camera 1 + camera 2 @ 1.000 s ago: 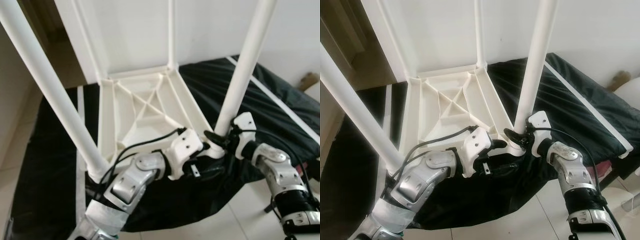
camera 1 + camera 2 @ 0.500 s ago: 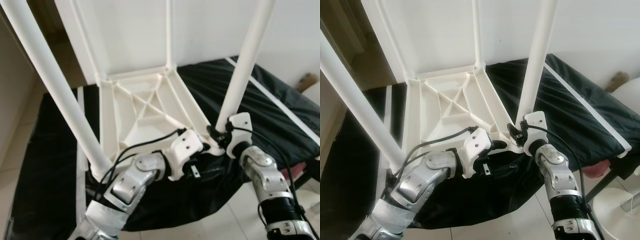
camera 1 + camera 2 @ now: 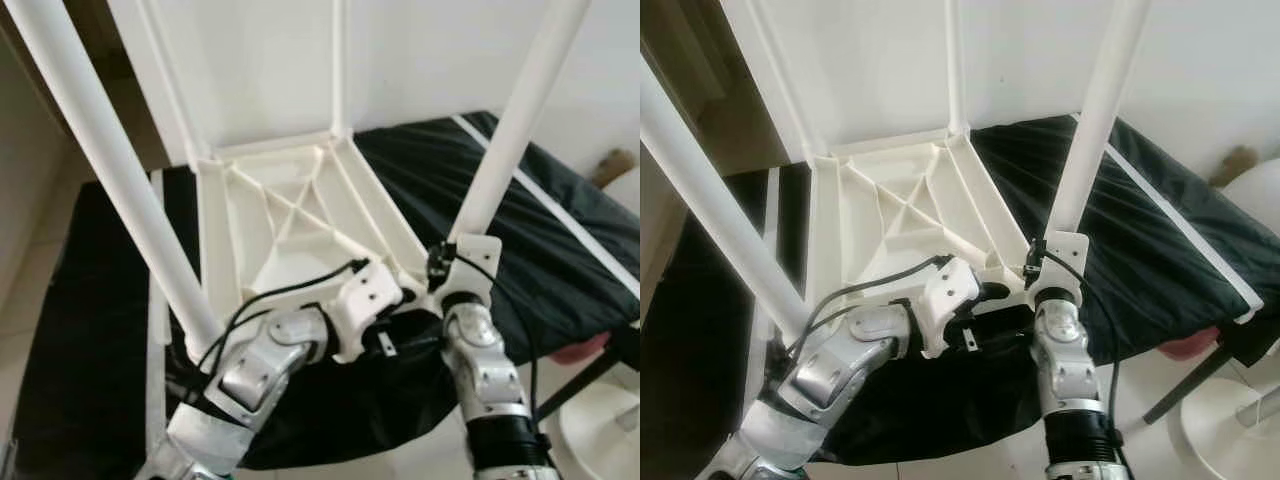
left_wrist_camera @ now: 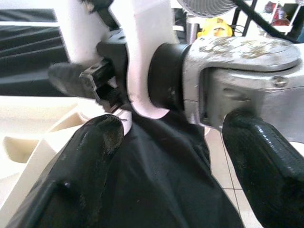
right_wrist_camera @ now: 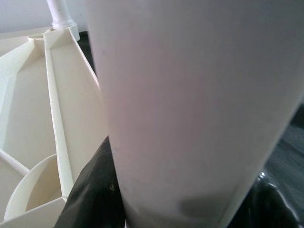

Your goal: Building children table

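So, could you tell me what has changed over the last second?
The right gripper, clamped on the near right leg, swung in under it and tipped the leg's top rightward. The left gripper stayed by the tabletop corner; the other legs kept their places.

A plain white wall [image 3: 440,50] rises behind, brightly daylit. A black cloth with white stripes [image 3: 560,230] covers a work table above the pale tiled floor [image 3: 30,290].

Soft, even daylight fills the head views; the white wall [image 3: 440,60] at twelve o'clock looks washed out and hazy. The black cloth [image 3: 560,240] keeps dull, faint sheen. Both head views are slightly soft. In the right wrist view the table leg [image 5: 190,109] is blurred, too close for focus.
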Tool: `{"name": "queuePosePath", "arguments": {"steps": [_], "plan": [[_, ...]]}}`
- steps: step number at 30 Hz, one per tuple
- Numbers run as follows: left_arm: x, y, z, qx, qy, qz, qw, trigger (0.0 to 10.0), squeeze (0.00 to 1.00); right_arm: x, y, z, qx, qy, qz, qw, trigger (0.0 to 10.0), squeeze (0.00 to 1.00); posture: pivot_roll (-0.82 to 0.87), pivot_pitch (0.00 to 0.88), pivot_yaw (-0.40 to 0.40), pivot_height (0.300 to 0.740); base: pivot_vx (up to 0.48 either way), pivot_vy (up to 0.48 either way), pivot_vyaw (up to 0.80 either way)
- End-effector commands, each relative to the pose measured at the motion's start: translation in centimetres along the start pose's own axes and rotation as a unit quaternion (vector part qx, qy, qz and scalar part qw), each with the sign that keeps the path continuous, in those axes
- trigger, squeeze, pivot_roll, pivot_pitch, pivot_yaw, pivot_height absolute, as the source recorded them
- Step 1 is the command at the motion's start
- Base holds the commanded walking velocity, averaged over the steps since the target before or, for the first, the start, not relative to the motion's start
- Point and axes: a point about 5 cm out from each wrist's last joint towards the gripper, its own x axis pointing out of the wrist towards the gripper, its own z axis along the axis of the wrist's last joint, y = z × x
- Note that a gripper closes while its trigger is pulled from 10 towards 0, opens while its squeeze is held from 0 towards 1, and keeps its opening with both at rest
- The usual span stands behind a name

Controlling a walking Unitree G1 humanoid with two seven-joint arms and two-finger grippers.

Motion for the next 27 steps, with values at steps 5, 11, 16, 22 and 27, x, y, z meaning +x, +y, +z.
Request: {"name": "queuePosePath", "arguments": {"steps": [5,11,16,22,27], "plan": [[0.2,-0.6,0.0,0.0,-0.004,-0.026,1.0,10.0,0.0,-1.0,0.9,-1.5,0.002,0.031,0.04,0.999,10.0,0.0,-0.1,0.0,0.042,0.74,0.0,0.0,0.0],[0.3,-0.7,0.0,0.0,-0.004,-0.025,1.0,10.0,0.0,-0.7,0.1,-1.2,0.007,0.028,0.005,1.0,10.0,0.0,-0.1,0.0,0.042,0.74,0.0,0.0,0.0],[0.3,-0.6,-0.1,0.0,-0.004,-0.026,1.0,10.0,0.0,-0.9,0.3,-1.2,0.01,0.025,0.002,1.0,10.0,0.0,-0.1,0.0,0.048,0.74,0.0,0.0,0.0],[0.2,-0.6,0.2,0.012,-0.009,-0.029,0.999,10.0,0.0,-0.9,-0.5,-0.5,0.0,-0.005,-0.006,1.0,10.0,0.0,-0.12,0.0,0.067,0.74,0.0,0.0,0.0],[0.3,-0.2,0.5,0.019,-0.017,-0.019,0.999,10.0,0.0,-0.7,-1.5,0.6,0.018,-0.036,0.012,0.999,10.0,1.0,-0.14,0.0,0.075,0.74,0.0,0.0,0.0]]}}
